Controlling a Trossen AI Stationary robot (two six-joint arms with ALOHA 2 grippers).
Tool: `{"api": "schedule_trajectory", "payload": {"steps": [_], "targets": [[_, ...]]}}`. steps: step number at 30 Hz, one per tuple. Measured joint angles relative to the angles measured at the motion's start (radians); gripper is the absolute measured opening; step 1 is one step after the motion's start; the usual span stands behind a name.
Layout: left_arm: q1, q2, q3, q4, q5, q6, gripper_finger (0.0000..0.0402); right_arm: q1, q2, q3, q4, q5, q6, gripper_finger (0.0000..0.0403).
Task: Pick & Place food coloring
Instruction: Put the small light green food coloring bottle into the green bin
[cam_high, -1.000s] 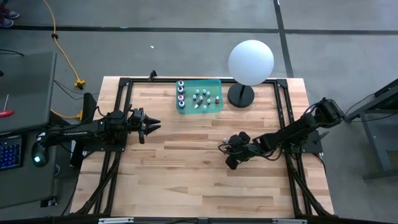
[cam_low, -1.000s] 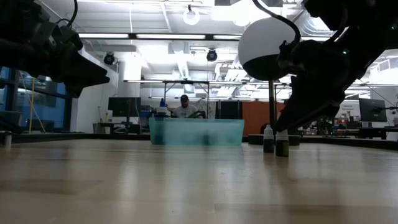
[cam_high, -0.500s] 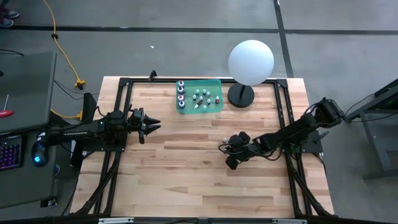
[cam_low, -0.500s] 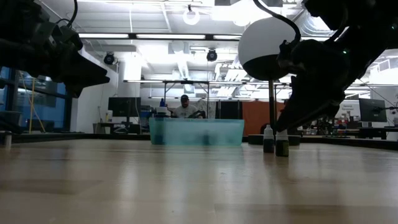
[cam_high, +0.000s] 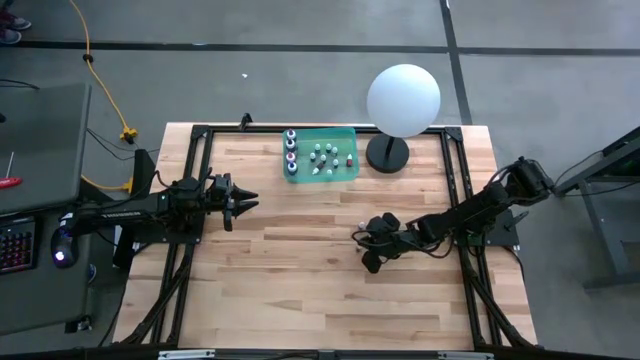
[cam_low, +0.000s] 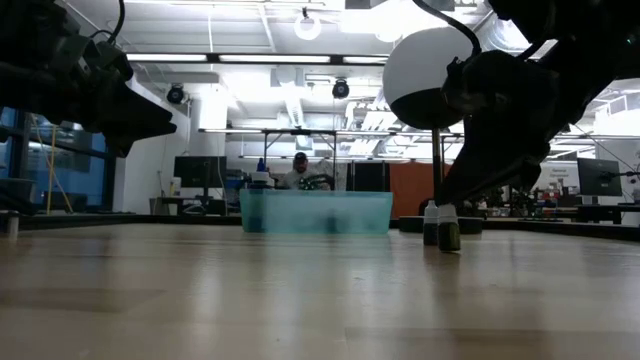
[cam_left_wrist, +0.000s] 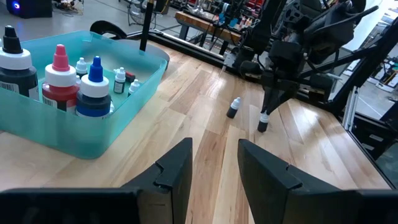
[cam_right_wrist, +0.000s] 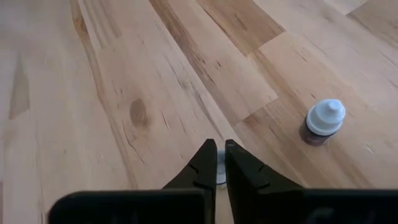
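1. The right gripper (cam_right_wrist: 219, 167) stands low over the table (cam_high: 300, 290), its jaws nearly shut right by the white cap of a tiny food coloring bottle (cam_left_wrist: 263, 121).
2. A second small bottle (cam_right_wrist: 322, 122) stands just beside; the rest sit in the teal bin (cam_high: 296, 174).
3. Likely light, stiff, smooth plastic: it could tip or slip, so a hold at the cap or neck suits it.
4. The left gripper (cam_high: 243, 200) waits well apart, jaws parted and holding nothing.
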Motion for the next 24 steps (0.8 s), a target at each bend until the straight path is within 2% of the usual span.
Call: {"api": "schedule_trajectory", "payload": {"steps": [24], "targets": [[0.0, 0.0, 0.0, 0.0, 0.0, 0.0, 0.0127, 0.0, -0.001, -0.001, 0.012, -0.002, -0.025, 0.0003]]}}
